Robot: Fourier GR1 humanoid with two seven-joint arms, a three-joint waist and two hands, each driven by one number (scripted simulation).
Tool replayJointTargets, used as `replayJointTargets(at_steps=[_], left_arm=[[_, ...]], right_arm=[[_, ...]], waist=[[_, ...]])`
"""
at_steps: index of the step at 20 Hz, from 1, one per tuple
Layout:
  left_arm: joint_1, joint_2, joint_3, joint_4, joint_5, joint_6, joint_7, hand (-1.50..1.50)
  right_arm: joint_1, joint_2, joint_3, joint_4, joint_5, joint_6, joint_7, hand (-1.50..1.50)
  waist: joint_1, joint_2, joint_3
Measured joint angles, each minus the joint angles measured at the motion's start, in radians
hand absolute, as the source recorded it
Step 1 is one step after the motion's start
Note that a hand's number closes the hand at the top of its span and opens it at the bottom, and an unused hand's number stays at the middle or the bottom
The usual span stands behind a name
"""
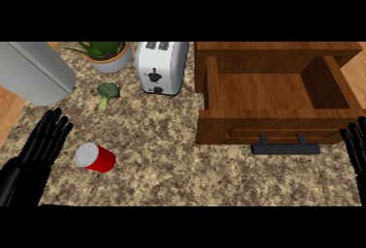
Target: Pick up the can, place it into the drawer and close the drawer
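Observation:
A red can (96,157) with a silver lid stands upright on the speckled counter, at the lower left. My left hand (40,145) is just left of it, open with straight fingers pointing up, apart from the can. The wooden drawer (271,91) stands pulled open at the upper right, nothing inside it, its black handle (285,148) on the front panel. My right hand (355,147) shows at the right edge beside the drawer front, open, only its fingers in view.
A white toaster (161,67) stands at the back centre. A potted plant (107,54) is left of it, a broccoli floret (107,93) lies in front. A grey appliance (32,72) fills the upper left corner.

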Motion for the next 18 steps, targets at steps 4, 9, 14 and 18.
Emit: replayJointTargets(at_steps=[4, 9, 14, 18], left_arm=[[-0.011, -0.009, 0.013, 0.069, -0.011, -0.012, -0.043, -1.50], [-0.008, -0.022, 0.024, 0.139, -0.037, -0.016, -0.109, -1.50], [-0.011, -0.032, 0.034, 0.249, -0.068, -0.017, -0.199, -1.50], [-0.027, -0.028, 0.054, 0.313, -0.078, -0.019, -0.247, -1.50]], right_arm=[[-0.019, -0.006, -0.030, 0.022, -0.013, 0.016, 0.003, -1.50], [-0.003, 0.010, -0.039, 0.038, -0.008, 0.042, -0.027, -1.50], [-0.015, 0.009, -0.054, 0.031, -0.010, 0.051, -0.013, -1.50], [-0.014, 0.019, -0.060, 0.036, -0.002, 0.065, -0.025, -1.50]], waist=[[0.001, 0.000, 0.000], [0.001, 0.000, 0.000], [0.001, 0.000, 0.000], [0.001, 0.000, 0.000]])
